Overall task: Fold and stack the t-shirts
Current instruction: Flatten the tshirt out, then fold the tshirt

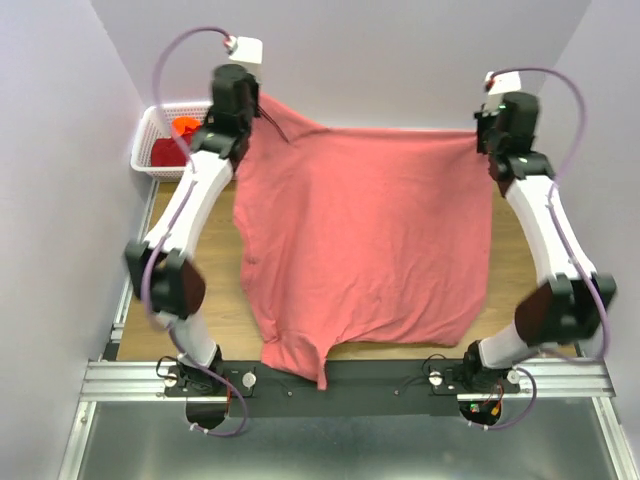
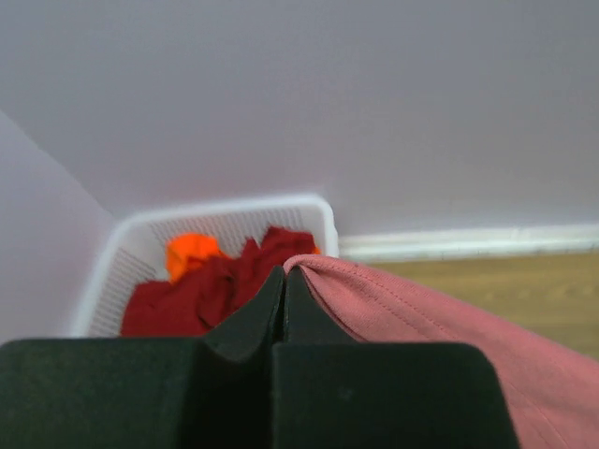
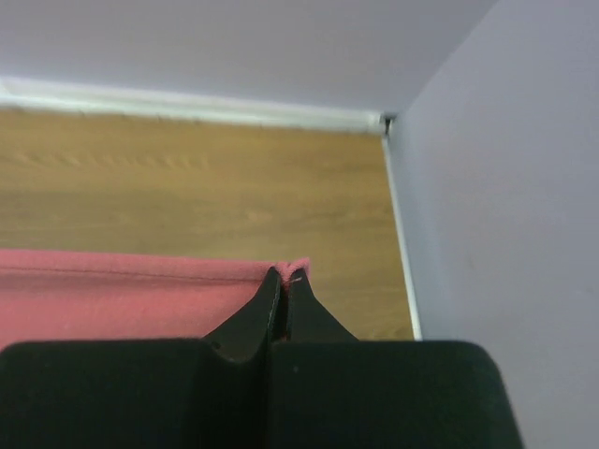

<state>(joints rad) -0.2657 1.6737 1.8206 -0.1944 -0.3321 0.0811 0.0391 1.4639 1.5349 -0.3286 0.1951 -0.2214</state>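
Note:
The large salmon-pink t-shirt (image 1: 365, 240) is stretched between both grippers and lifted at its far edge; its near end drapes over the table's front edge. My left gripper (image 1: 250, 100) is shut on its far left corner (image 2: 374, 295). My right gripper (image 1: 490, 135) is shut on its far right corner (image 3: 140, 290). The dark red t-shirt (image 2: 211, 290) and the bright orange t-shirt (image 2: 190, 253) lie crumpled in the white lattice basket (image 1: 152, 135), just left of my left gripper.
The basket (image 2: 131, 238) stands at the far left corner against the back wall. Walls close in on the left, back and right (image 3: 505, 187). Bare wooden tabletop (image 3: 206, 206) shows beyond the pink shirt's right corner. A metal rail (image 1: 350, 378) runs along the near edge.

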